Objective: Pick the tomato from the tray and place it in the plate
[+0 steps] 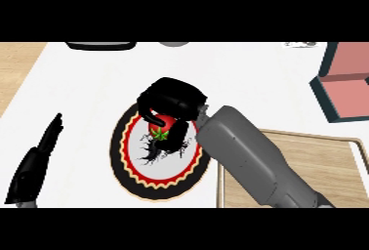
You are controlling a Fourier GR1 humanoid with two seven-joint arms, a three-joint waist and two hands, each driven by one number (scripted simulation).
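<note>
A: At the bench (86, 73), our right hand (172, 100) hangs over the patterned plate (124, 146), fingers and thumb curled round the red tomato (164, 122), whose green stalk shows just below the fingertips.

B: So the tomato is already off the wooden tray (317, 156), which lies to the right of the plate, just beside it?

A: Yes. We judge the carry done and the setting-down in hand. We cannot tell whether the fruit touches the plate or hangs just above it.

B: How do we finish well?

A: We would lower until the tomato rests on the white middle of the plate, inside the zigzag border, then uncurl the fingers slowly and lift straight up. A round fruit may roll, so we should let go low and near the centre, not at the rim.

B: And our other hand?

A: The left hand (36, 161) rests at the near left edge, fingers straight and holding nothing.

B: The count?

A: One tomato, one plate, one tray, two hands. At the far right stands one pink box with a dark teal rim (342, 78). At the far edge we see one dark object (101, 45) and one grey round one (174, 44), both cut off.
</note>
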